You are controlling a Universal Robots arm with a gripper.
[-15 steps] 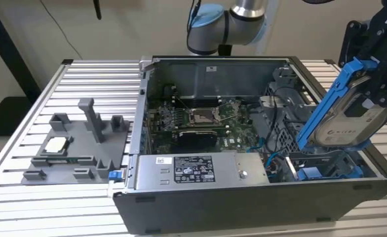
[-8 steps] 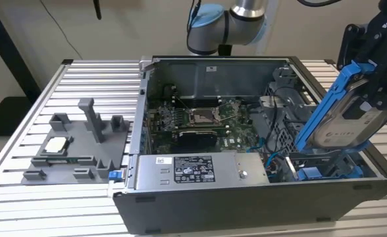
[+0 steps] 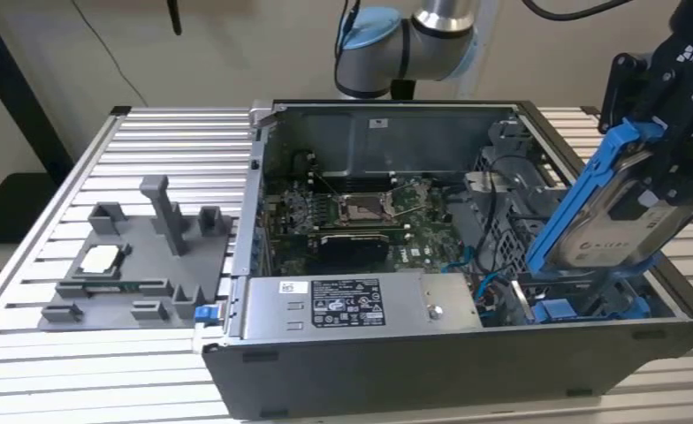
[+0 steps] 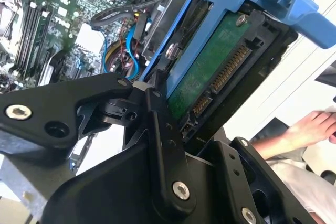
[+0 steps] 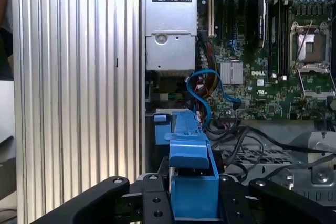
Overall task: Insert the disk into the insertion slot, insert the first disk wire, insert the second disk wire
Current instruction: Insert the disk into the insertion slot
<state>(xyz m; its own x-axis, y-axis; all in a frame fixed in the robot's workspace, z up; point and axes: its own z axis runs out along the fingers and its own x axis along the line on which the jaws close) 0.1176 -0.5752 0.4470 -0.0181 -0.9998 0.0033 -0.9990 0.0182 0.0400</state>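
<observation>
The disk (image 3: 606, 221), a silver-grey drive in a bright blue carrier, hangs steeply tilted over the case's corner at the exterior view's right. My gripper (image 3: 656, 163) is shut on its upper part. Its lower end reaches down to the insertion slot (image 3: 582, 305), a bay with blue fittings near the case front. In the second wrist view the disk (image 4: 210, 72) shows its green circuit board and connector, clamped in my gripper (image 4: 197, 135). In the first wrist view the blue carrier (image 5: 191, 171) sits between the black fingers (image 5: 152, 200), with the slot (image 5: 160, 127) beyond it.
The open computer case (image 3: 323, 353) holds a motherboard (image 3: 359, 212) and a grey power-supply box (image 3: 346, 305). Thin blue cables (image 5: 202, 85) loop beside the bay. A grey fixture plate (image 3: 134, 265) lies on the slatted table. A person's hand (image 4: 315, 129) rests beyond the case.
</observation>
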